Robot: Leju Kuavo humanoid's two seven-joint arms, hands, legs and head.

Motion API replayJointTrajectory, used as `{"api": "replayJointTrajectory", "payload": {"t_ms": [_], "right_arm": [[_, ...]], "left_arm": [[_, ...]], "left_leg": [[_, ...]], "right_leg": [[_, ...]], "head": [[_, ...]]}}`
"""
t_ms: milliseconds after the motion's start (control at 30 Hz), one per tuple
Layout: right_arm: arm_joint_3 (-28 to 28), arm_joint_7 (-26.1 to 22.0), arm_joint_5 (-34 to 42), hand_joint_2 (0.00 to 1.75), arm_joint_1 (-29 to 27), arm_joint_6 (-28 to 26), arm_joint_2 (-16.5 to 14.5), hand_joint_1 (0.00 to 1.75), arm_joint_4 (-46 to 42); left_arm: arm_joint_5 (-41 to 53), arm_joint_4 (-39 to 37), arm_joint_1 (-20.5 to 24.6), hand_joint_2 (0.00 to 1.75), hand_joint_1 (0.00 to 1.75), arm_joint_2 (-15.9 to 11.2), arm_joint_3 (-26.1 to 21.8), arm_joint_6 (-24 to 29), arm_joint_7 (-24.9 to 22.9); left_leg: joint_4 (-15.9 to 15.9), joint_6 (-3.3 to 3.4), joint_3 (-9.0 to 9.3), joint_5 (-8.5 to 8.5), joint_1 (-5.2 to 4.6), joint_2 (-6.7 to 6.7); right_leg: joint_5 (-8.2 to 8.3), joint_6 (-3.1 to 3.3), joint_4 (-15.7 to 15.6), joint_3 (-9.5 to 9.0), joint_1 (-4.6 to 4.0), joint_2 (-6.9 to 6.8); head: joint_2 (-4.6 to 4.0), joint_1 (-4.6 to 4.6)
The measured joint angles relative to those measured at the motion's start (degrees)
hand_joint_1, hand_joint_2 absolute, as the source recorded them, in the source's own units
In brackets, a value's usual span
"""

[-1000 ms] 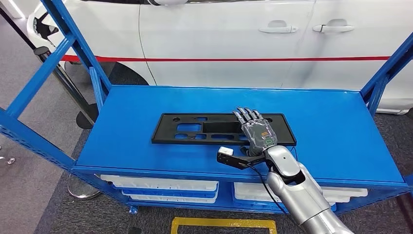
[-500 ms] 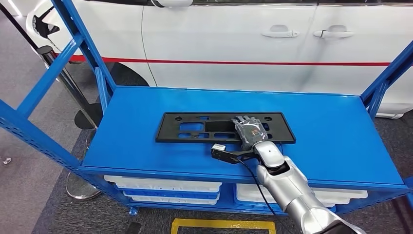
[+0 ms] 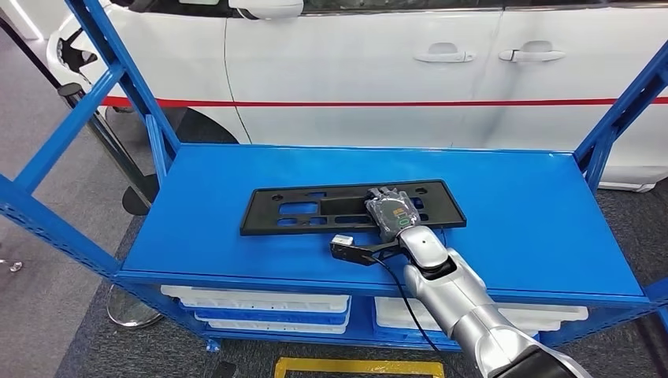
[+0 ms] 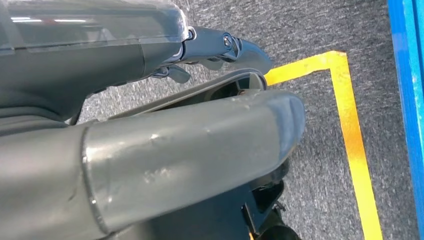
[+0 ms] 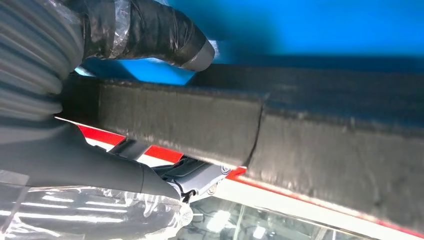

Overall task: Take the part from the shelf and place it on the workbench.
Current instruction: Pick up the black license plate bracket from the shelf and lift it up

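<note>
The part (image 3: 315,209) is a long flat black plate with cut-outs, lying on the blue shelf top (image 3: 520,213). My right hand (image 3: 391,211) sits over its right half with fingers curled down on it. In the right wrist view the plate's thick edge (image 5: 300,135) runs between the thumb (image 5: 165,35) and the fingers on the other side, so the hand grips the plate. My left hand (image 4: 200,125) hangs over the grey floor, its fingers apart with nothing in them.
Blue shelf uprights (image 3: 118,75) rise at both sides, and a white car (image 3: 354,63) stands close behind. White trays (image 3: 260,303) fill the lower shelf. A yellow floor line (image 3: 358,364) lies in front of the shelf.
My right hand's fingers, stretched flat over the plate a second ago, have curled down and closed on it. The head view has shifted a little.
</note>
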State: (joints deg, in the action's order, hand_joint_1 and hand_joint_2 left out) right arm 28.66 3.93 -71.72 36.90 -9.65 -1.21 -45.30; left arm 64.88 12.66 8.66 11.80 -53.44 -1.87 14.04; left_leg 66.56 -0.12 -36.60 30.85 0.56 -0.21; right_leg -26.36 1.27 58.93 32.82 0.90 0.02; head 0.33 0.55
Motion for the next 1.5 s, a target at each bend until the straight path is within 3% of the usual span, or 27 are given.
{"api": "replayJointTrajectory", "payload": {"t_ms": [67,100,133,200,267,400,467,533,567,600,633,667,733,767,833,900,967,1067,1100,1133,1200,1267,1400,1467,1500], "right_arm": [[-0.01,-0.28,0.61,1.75,-0.36,-0.72,-0.08,1.75,-0.1],[-0.09,-0.35,0.98,1.75,-0.62,-1.06,-0.1,1.75,-0.33],[-0.24,-0.37,1.35,1.75,-0.89,-1.33,-0.1,1.75,-0.74],[-0.74,-0.54,2.29,1.75,-1.52,-1.93,-0.08,1.75,-1.99],[-1.63,-1.27,3.91,1.75,-2.59,-3.07,0.04,1.75,-3.75],[-3.79,-3.96,9.29,1.75,-6.92,-5.21,0.37,1.75,-10.43],[-4.86,-5.04,12.1,1.75,-9.56,-5.59,0.49,1.75,-15.77],[-5.68,-5.4,13.71,1.75,-11.73,-5.56,0.59,1.75,-20.36],[-5.93,-5.42,14.03,1.75,-12.59,-5.47,0.64,1.75,-21.97],[-6.15,-5.41,14.19,1.75,-13.4,-5.4,0.78,1.75,-23.5],[-6.36,-5.4,14.29,1.75,-14.21,-5.37,1.0,1.75,-25.04],[-6.64,-5.39,14.45,1.75,-14.99,-5.4,1.31,1.75,-26.85],[-7.38,-5.39,14.88,1.75,-15.89,-5.56,1.96,1.75,-30.49],[-7.71,-5.39,15.07,1.75,-16.01,-5.65,2.16,1.75,-31.93],[-8.24,-5.41,15.3,1.75,-16.29,-5.88,2.39,1.75,-34.05],[-8.69,-5.5,15.51,1.75,-16.86,-6.08,2.64,1.75,-35.96],[-9.07,-5.57,15.93,1.75,-17.01,-6.34,2.9,1.75,-37.9],[-9.61,-5.62,17.05,1.75,-16.92,-6.71,3.49,1.75,-40.96],[-9.8,-5.66,17.84,1.75,-16.93,-6.71,3.79,1.75,-41.91],[-10.06,-5.79,19.1,1.75,-16.96,-6.66,4.14,1.75,-42.97],[-10.89,-6.42,22.91,1.75,-17.01,-6.55,4.84,1.75,-45.31],[-12.05,-7.64,27.8,1.75,-17.14,-6.3,5.43,1.75,-47.4],[-14.15,-9.27,33.08,1.75,-18.21,-5.71,6.48,1.75,-49.88],[-14.73,-9.46,33.34,1.75,-18.51,-5.69,7.01,1.75,-50.59],[-14.95,-9.51,33.4,1.75,-18.63,-5.69,7.21,1.75,-50.83]], "left_arm": [[-0.12,0.0,-0.26,0.0,0.0,0.0,0.0,0.13,0.2],[-0.27,0.0,-0.41,0.0,0.0,0.0,0.0,0.2,0.45],[-0.45,0.0,-0.52,0.0,0.0,0.0,0.0,0.27,0.76],[-0.88,0.0,-0.58,0.0,0.0,0.0,0.0,0.4,1.44],[-1.19,0.0,-0.6,0.0,0.0,0.0,-0.01,0.57,2.02],[-1.98,-0.01,-1.01,0.0,0.0,-0.04,-0.08,1.09,2.85],[-2.26,-0.01,-1.16,0.0,0.0,-0.04,-0.11,1.35,3.16],[-2.45,0.0,-1.3,0.0,0.0,-0.04,-0.13,1.53,3.33],[-2.51,0.0,-1.37,0.0,0.0,-0.04,-0.14,1.56,3.37],[-2.58,0.0,-1.43,0.0,0.0,-0.04,-0.15,1.59,3.43],[-2.64,0.0,-1.48,0.0,0.0,-0.04,-0.17,1.6,3.54],[-2.73,0.0,-1.53,0.0,0.0,-0.04,-0.18,1.6,3.69],[-2.85,0.0,-1.65,0.0,0.0,-0.04,-0.21,1.61,4.01],[-2.89,0.0,-1.68,0.0,0.0,-0.04,-0.22,1.62,4.11],[-2.89,0.0,-1.67,0.0,0.0,-0.04,-0.25,1.7,4.32],[-2.89,0.0,-1.65,0.87,0.0,-0.08,-0.27,1.8,4.63],[-2.89,0.0,-1.6,1.75,0.0,-0.13,-0.28,1.86,4.97],[-2.91,0.0,-1.64,1.75,0.0,-0.13,-0.28,1.93,5.33],[-2.95,0.0,-1.68,1.75,0.0,-0.13,-0.28,1.93,5.51],[-3.03,0.0,-1.7,1.75,0.0,-0.13,-0.29,1.92,5.79],[-3.46,0.0,-1.68,1.75,0.0,-0.14,-0.38,1.75,6.66],[-4.04,0.0,-1.61,1.75,0.0,-0.17,-0.62,1.51,7.72],[-4.33,0.0,-1.67,1.75,0.0,-0.27,-1.01,1.41,8.87],[-4.37,0.0,-1.7,1.75,0.0,-0.31,-1.03,1.4,9.04],[-4.4,0.0,-1.67,1.75,0.0,-0.31,-1.04,1.39,9.08]], "left_leg": [[6.25,-0.31,-2.71,2.67,0.15,0.0],[7.07,-0.38,-3.01,2.48,0.19,0.0],[5.68,-0.37,-2.27,1.26,0.23,0.01],[-1.65,-0.19,1.32,-2.35,0.33,0.02],[-7.31,0.25,4.01,-4.43,0.16,-0.01],[-8.91,1.66,4.46,-5.21,-0.11,-0.02],[-9.55,2.48,4.63,-5.6,-0.03,0.12],[-9.6,2.92,4.55,-5.54,-0.35,0.2],[-9.55,3.07,4.52,-5.46,-0.51,0.2],[-9.48,3.18,4.52,-5.36,-0.63,0.18],[-9.34,3.26,4.53,-5.22,-0.7,0.08],[-9.09,3.27,4.54,-5.02,-0.73,-0.05],[-8.23,2.95,4.28,-4.38,-0.9,-0.29],[-7.81,2.7,4.03,-4.08,-1.02,-0.32],[-7.35,2.24,3.61,-3.75,-1.19,-0.25],[-7.05,1.81,3.51,-3.4,-1.12,-0.19],[-4.11,1.09,2.21,-1.62,-0.93,-0.14],[5.56,0.17,-2.84,2.18,-0.33,-0.1],[7.4,0.04,-4.05,2.23,-0.17,-0.1],[7.27,0.02,-4.35,1.21,-0.05,-0.1],[1.49,0.27,-2.19,-2.94,0.07,-0.1],[-4.82,0.76,0.71,-5.42,-0.16,-0.13],[-7.62,1.92,1.96,-5.49,-0.63,-0.17],[-8.56,2.7,2.45,-5.91,-0.52,-0.09],[-8.85,3.02,2.62,-6.04,-0.5,-0.02]], "right_leg": [[0.03,0.04,0.01,0.1,-0.1,-0.04],[0.02,0.04,0.02,0.09,-0.12,-0.04],[0.01,0.01,0.03,0.05,-0.11,-0.03],[-0.02,-0.2,0.03,-0.07,-0.11,-0.03],[-0.03,-0.8,0.0,-0.11,-0.24,0.01],[-0.15,-2.18,-0.12,0.07,-0.19,0.13],[-2.43,-2.46,3.24,1.71,-0.18,0.11],[-5.95,-2.41,10.43,5.34,-0.19,0.11],[-6.92,-2.4,13.57,7.03,-0.19,0.11],[-6.86,-2.38,15.16,8.01,-0.18,0.1],[-5.72,-2.35,14.72,8.02,-0.17,0.09],[-3.74,-2.28,12.26,7.04,-0.17,0.08],[-0.29,-1.96,5.34,4.17,-0.28,0.04],[0.46,-1.77,2.95,3.23,-0.33,0.06],[0.31,-1.45,1.51,2.83,-0.51,0.19],[0.32,-1.02,1.33,2.83,-0.36,0.28],[0.32,-0.57,1.08,2.6,-0.13,0.21],[0.07,-0.13,1.08,2.34,-0.15,0.08],[-0.03,-0.07,1.1,2.24,-0.16,0.06],[-0.13,-0.08,1.11,2.12,-0.15,0.08],[-0.37,-0.28,1.11,1.74,-0.12,0.14],[-0.58,-0.69,1.08,1.48,-0.18,0.19],[-0.66,-1.98,0.79,1.33,-0.03,0.09],[-2.07,-2.39,2.64,2.08,0.03,0.05],[-3.61,-2.48,5.29,3.32,0.04,0.04]], "head": [[0.0,0.0],[0.0,0.01],[0.0,0.01],[0.0,0.0],[0.0,-0.02],[0.0,-0.02],[0.0,-0.05],[0.0,-0.06],[0.0,-0.05],[0.0,-0.05],[0.0,-0.05],[0.0,-0.06],[0.0,-0.08],[0.0,-0.07],[0.0,-0.03],[0.0,-0.02],[0.0,-0.02],[0.0,-0.02],[0.0,-0.01],[0.0,-0.01],[0.0,-0.01],[0.0,-0.02],[0.0,-0.03],[0.0,-0.04],[0.0,-0.05]]}}
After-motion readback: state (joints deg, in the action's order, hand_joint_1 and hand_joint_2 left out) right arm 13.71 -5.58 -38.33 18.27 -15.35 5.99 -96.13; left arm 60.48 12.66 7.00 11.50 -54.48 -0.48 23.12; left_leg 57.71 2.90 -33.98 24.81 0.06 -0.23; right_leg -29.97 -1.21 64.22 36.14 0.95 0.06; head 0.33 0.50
